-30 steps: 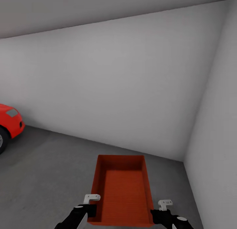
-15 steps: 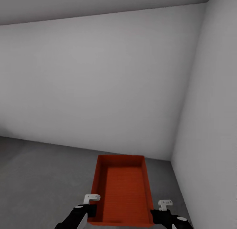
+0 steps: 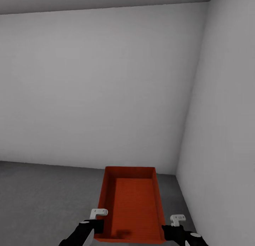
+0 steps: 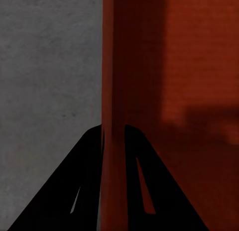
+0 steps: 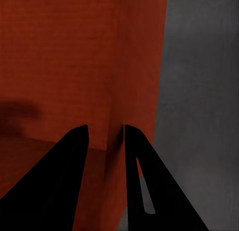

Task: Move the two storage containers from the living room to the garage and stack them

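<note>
One orange-red storage container (image 3: 131,200), open-topped and empty, hangs low in front of me in the head view, carried between both arms over the dark grey garage floor (image 3: 42,196). My left gripper (image 3: 98,227) is shut on its left wall near the close end. In the left wrist view that thin wall (image 4: 113,81) runs between the two black fingers (image 4: 74,191). My right gripper (image 3: 164,232) is shut on the right wall, and the right wrist view shows this wall (image 5: 134,66) pinched between its fingers (image 5: 55,181).
A plain pale grey wall (image 3: 99,97) stands ahead and meets a second grey wall (image 3: 226,139) at a corner on the right, close to the container's far end. Bare concrete stretches off to the left.
The whole view has swung to the right, so the red car at the left edge has left the picture and the wall corner has come closer. Container and grippers hold the same pose.
</note>
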{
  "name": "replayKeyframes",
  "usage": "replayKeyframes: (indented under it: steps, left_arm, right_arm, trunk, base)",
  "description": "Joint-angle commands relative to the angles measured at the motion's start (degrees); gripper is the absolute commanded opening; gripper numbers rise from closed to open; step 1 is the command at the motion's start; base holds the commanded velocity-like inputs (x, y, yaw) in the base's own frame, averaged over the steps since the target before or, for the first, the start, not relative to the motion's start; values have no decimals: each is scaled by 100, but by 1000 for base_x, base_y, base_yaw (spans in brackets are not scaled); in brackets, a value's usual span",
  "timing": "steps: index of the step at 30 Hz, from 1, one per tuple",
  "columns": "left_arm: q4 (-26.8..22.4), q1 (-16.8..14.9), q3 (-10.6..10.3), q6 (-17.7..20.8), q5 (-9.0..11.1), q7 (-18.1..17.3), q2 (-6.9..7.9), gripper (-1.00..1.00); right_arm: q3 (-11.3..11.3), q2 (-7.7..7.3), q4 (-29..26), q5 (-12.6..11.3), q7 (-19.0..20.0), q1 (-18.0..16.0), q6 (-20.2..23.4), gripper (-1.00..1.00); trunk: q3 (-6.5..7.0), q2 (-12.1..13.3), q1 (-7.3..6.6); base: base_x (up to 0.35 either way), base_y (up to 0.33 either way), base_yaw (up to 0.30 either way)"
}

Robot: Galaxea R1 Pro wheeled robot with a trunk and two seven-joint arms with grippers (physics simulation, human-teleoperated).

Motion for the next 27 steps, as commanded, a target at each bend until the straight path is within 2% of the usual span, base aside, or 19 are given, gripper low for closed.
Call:
replayKeyframes:
  steps: [1, 10, 16, 21, 27]
  left_arm:
    - [-73, -2, 20, -355, -18, 60, -4, -100]
    - [-73, -2, 20, -355, -18, 60, -9, -100]
    - [-73, -2, 20, -355, -18, 60, -12, -100]
    - [-73, -2, 20, -355, -18, 60, -14, -100]
    - [-73, -2, 20, -355, -18, 60, -18, -100]
  right_arm:
    - [51, 167, 4, -32, -2, 5, 35, -100]
    - [53, 167, 4, -32, -2, 5, 35, -100]
    - [58, 167, 4, -30, 2, 5, 35, -100]
    - [60, 167, 4, -25, -2, 5, 35, -100]
    - [53, 167, 4, -24, -2, 5, 35, -100]
  trunk:
    - [-2, -3, 5]
    - [-2, -3, 5]
    - [-2, -3, 5]
    - [-2, -3, 5]
    - [-2, -3, 5]
  base:
    - [323, 0, -9]
    - [323, 0, -5]
    - [323, 0, -163]
    - [314, 0, -40]
    - [89, 0, -3]
